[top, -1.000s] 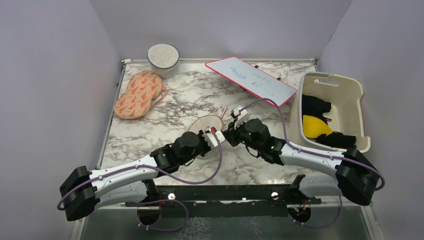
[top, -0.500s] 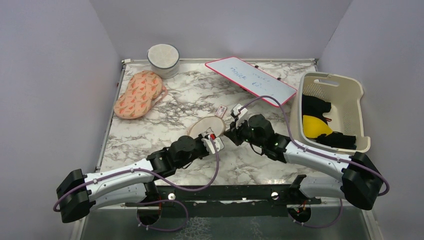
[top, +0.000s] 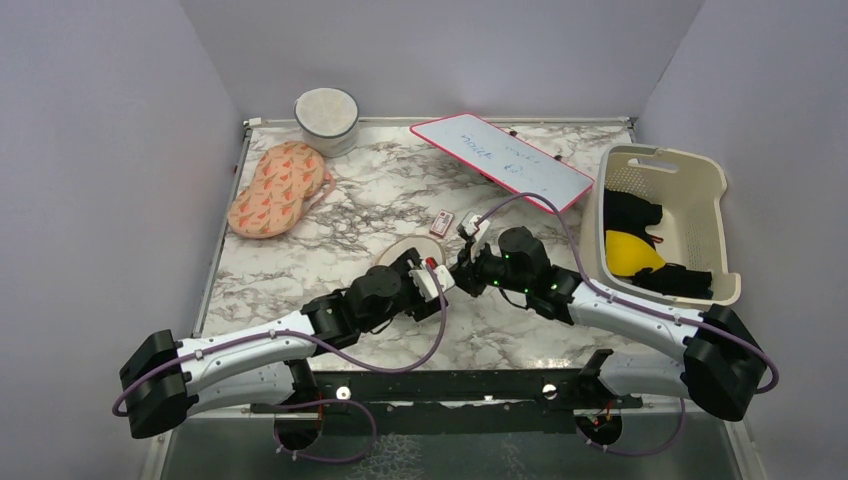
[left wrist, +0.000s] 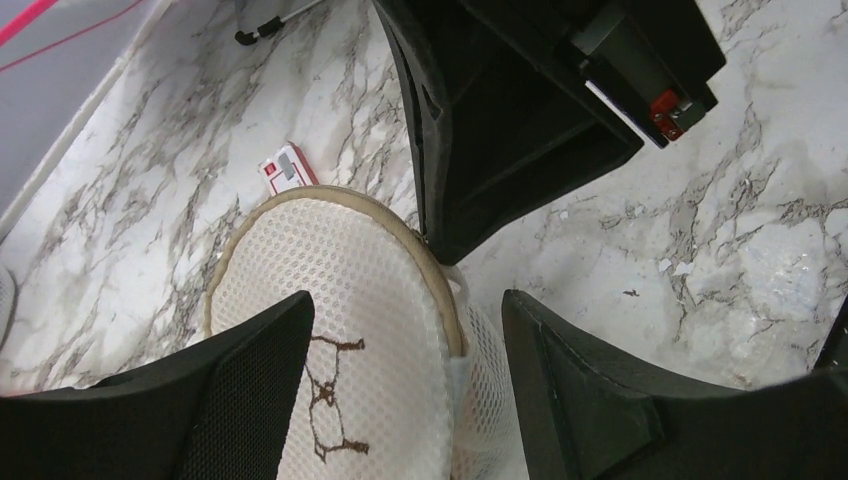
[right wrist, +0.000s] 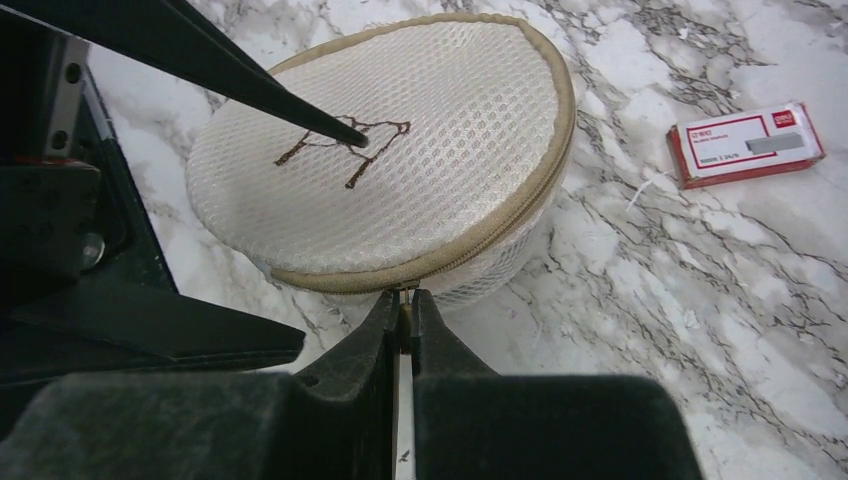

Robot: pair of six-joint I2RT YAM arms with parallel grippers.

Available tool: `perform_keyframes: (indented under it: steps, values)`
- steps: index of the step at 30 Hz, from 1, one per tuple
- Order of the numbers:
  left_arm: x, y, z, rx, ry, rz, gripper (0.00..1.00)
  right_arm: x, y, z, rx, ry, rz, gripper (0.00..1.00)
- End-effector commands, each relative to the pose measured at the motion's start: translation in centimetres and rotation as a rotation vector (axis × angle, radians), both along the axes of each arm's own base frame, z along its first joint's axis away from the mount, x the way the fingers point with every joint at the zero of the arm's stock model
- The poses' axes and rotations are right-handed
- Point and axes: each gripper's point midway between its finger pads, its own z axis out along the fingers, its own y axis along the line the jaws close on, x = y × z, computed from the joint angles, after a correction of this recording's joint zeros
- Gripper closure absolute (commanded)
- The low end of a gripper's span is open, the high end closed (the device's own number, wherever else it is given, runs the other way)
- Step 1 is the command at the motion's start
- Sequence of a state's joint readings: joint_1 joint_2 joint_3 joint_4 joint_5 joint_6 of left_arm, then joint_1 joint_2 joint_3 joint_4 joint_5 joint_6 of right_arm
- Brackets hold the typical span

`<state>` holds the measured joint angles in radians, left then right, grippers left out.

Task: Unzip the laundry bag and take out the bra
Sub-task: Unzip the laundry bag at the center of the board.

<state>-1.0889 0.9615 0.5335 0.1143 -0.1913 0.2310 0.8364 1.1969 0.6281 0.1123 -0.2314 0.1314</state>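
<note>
Pinching the zip pull [right wrist: 404,292] at the rim of the laundry bag [right wrist: 420,130], the right gripper [right wrist: 404,318] has its fingers pressed together on it. The left gripper [left wrist: 405,340] spreads wide over the bag's face, holding nothing, one fingertip [right wrist: 345,135] at the brown mark [right wrist: 340,150]. The bag lies mid-table on the white-grey marble tabletop [top: 330,215], a red-and-white box [right wrist: 748,145] just beside it, pale lilac walls [top: 100,150] around

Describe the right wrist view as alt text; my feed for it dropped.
The right hand is pinched shut on the zipper pull at the near edge of the cream mesh laundry bag. The left hand straddles the bag, one fingertip on its top; a small red-and-white box lies nearby on the marble table.
</note>
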Motion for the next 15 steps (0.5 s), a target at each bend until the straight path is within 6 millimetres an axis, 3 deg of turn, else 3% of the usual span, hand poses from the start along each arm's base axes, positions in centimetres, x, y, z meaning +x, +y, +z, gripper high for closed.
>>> perform_keyframes:
  steps: [1,8,15]
  values:
    - [0.3,-1.1,1.2,-0.035,0.007,0.002,0.41,-1.4,1.1,2.0,0.079,0.029,0.076,0.99]
    - [1.1,0.5,1.6,-0.004,-0.039,0.066,0.64,-2.1,1.1,2.3,0.096,0.038,0.102,0.99]
    - [0.9,0.6,2.0,0.003,-0.054,0.049,0.91,-1.9,1.2,2.3,0.090,0.037,0.099,0.99]
